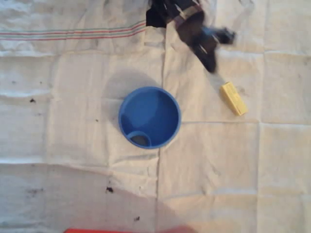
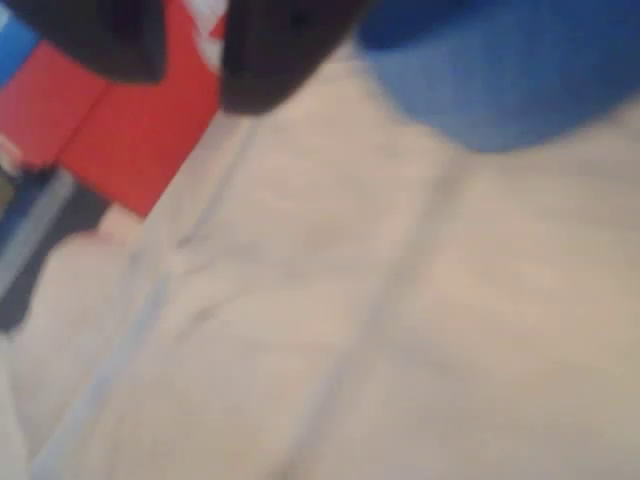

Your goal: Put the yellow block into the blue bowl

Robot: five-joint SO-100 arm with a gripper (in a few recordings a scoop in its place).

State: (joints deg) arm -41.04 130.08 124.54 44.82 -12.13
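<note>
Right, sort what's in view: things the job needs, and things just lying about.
Needed:
- yellow block, lying on the cloth to the right of the bowl in the overhead view
- blue bowl, upright, no block in it
- gripper, blurred, up near the block

Lying about:
- white cloth
- red thing at the bottom edge

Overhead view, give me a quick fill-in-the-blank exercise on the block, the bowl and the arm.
1. The bowl is coloured ____.
2. The yellow block lies on the ____, outside the bowl.
3. In the overhead view, the block lies to the ____ of the bowl.
4. The arm reaches in from the picture's ____ edge.

Missing words: blue; cloth; right; top
</note>
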